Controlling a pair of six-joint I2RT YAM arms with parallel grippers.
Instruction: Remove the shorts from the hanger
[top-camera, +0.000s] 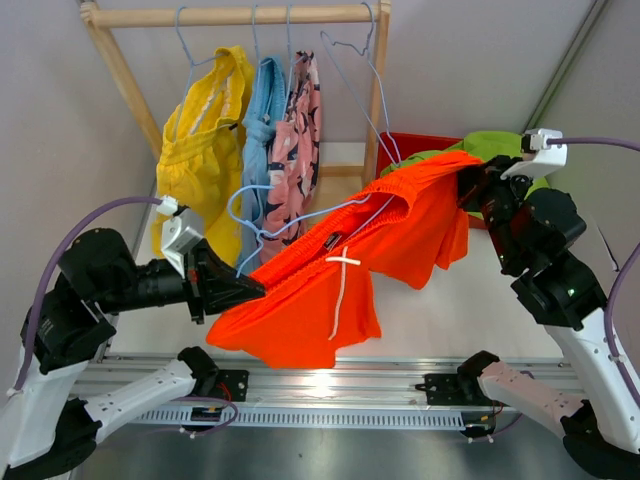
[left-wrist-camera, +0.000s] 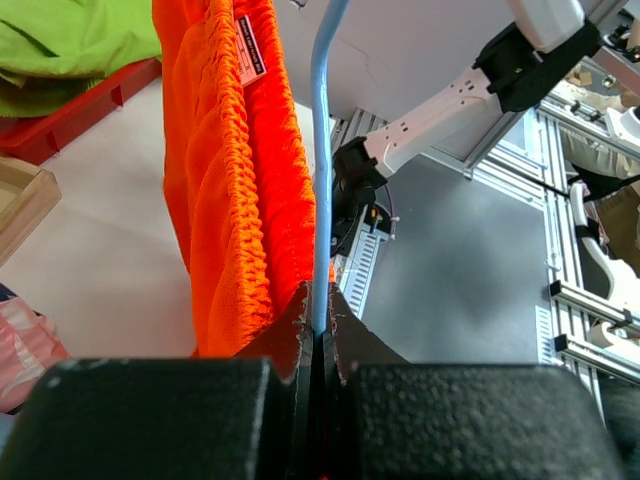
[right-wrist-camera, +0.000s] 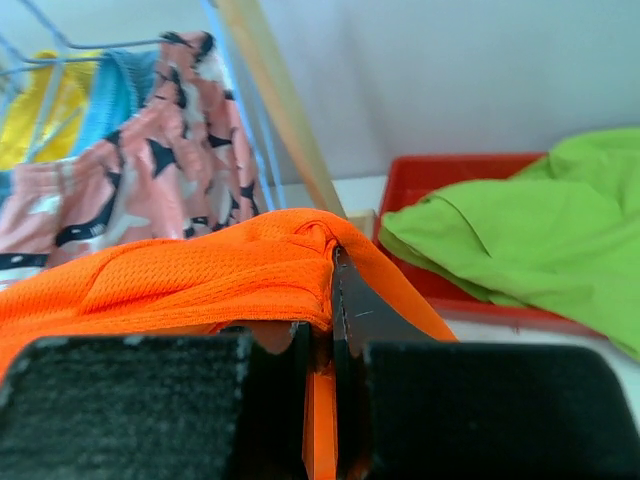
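**Orange shorts stretched between two grippers**

The orange shorts (top-camera: 330, 270) hung stretched in front of the wooden rack (top-camera: 230, 15). Below the rack, the left gripper (top-camera: 257, 290) was clamped tight on the blue hanger (left-wrist-camera: 322, 150). To the rack's right, the right gripper (right-wrist-camera: 335, 275) pinched the orange fabric. The yellow shorts (top-camera: 205, 140), blue shorts (top-camera: 265, 110) and pink shorts (top-camera: 298, 150) hung from the rack. The green shorts (top-camera: 495, 145) lay in a red bin (top-camera: 420, 142) beside its right post.

The orange shorts (top-camera: 330, 270) hang stretched and tilted above the middle of the worktop, waistband against a light blue wire hanger (top-camera: 250, 215), white drawstring (top-camera: 342, 290) dangling. The yellow shorts (top-camera: 205, 150), light blue shorts (top-camera: 262, 130) and pink patterned shorts (top-camera: 295, 160) hang side by side at the far left corner; the lime green shorts (top-camera: 490, 148) lie crumpled at the far right edge
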